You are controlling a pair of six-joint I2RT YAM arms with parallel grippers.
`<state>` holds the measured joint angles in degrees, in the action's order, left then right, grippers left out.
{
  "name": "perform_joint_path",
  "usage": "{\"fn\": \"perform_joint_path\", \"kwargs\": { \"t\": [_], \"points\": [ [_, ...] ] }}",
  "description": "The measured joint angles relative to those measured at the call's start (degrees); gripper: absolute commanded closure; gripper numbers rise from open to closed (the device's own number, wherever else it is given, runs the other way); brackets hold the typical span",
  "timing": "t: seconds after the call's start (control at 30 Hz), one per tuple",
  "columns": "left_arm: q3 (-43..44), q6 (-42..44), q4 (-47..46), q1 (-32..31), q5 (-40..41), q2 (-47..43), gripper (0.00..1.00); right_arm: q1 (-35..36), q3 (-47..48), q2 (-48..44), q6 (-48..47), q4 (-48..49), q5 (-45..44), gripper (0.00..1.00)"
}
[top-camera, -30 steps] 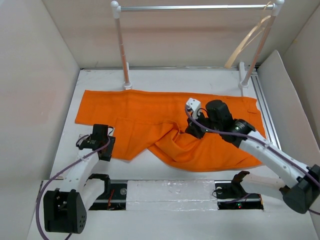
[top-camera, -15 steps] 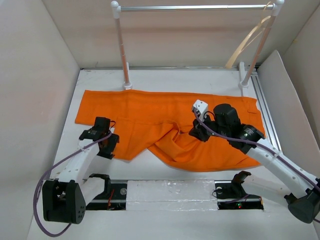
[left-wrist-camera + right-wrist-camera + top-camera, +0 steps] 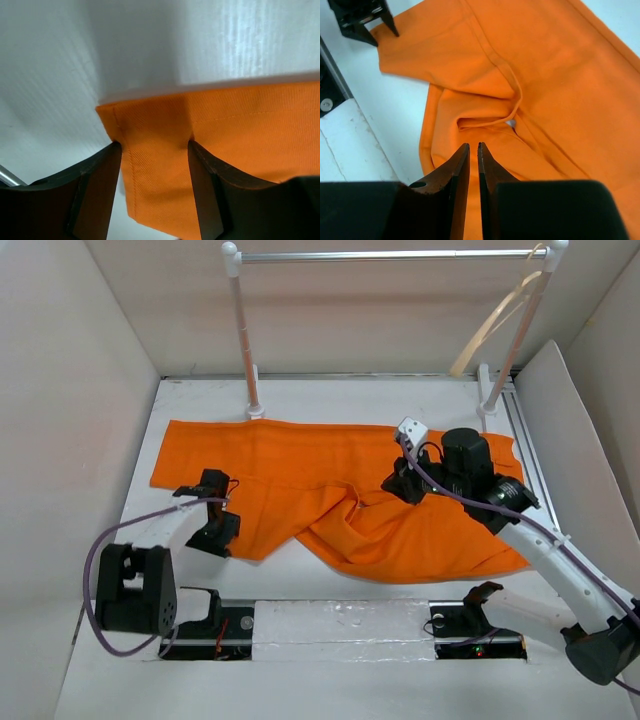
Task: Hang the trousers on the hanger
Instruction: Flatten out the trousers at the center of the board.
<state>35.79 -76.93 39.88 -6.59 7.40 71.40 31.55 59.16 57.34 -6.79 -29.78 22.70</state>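
The orange trousers lie flat across the table, one leg folded with creases near the middle. My left gripper is at the hem corner of the near-left leg. In the left wrist view its open jaws straddle that corner of the cloth. My right gripper hovers over the crotch fold, shut and empty; the right wrist view shows it above the cloth. The beige hanger hangs from the right end of the rack bar.
The rack with white posts and a silver bar stands at the back. A metal rail runs along the right edge. Beige walls close in the left, right and back sides. The arm bases' strip lies at the front.
My right gripper has lifted and drawn back to the right, away from the fold. My left gripper has lowered slightly at the leg's hem corner.
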Motion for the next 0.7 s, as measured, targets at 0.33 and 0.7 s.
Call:
{"fn": "perform_joint_path", "kwargs": {
  "t": [0.33, 0.7],
  "points": [
    [15.5, 6.1, -0.8, 3.9, 3.6, 18.6, 0.51, -0.1, -0.1, 2.8, -0.9, 0.2, 3.1, 0.81],
    [21.9, 11.3, -3.5, 3.8, 8.0, 10.8, 0.46, -0.1, -0.5, 3.7, -2.4, -0.3, 3.3, 0.81]
  ]
}}
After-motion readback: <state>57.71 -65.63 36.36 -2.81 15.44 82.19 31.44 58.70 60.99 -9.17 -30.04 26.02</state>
